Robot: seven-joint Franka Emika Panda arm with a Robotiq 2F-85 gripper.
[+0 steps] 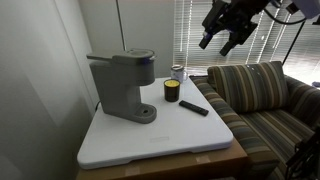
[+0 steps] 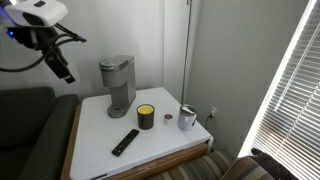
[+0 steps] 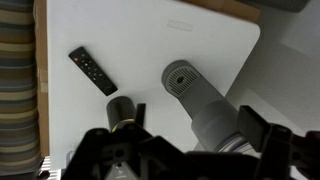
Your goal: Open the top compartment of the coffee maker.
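The grey coffee maker [image 1: 125, 85] stands at the back of the white table and shows in both exterior views [image 2: 117, 85]. Its top compartment [image 1: 128, 59], a rounded grey lid with a darker front edge, is down and closed [image 2: 118, 63]. My gripper [image 1: 222, 38] hangs high in the air, well away from the machine, also in an exterior view [image 2: 62, 68]. It is open and empty. In the wrist view the gripper [image 3: 200, 128] looks down on the machine's head [image 3: 215, 125] and round drip base [image 3: 182, 78] from far above.
A yellow-and-black can [image 1: 172, 91] [image 2: 146, 116] [image 3: 122, 106], a black remote [image 1: 194, 107] [image 2: 125, 142] [image 3: 92, 70] and a silver cup [image 1: 178, 72] [image 2: 187, 118] sit on the table [image 1: 150, 142]. A striped sofa [image 1: 262, 95] stands beside it. Window blinds [image 2: 295, 90] hang nearby.
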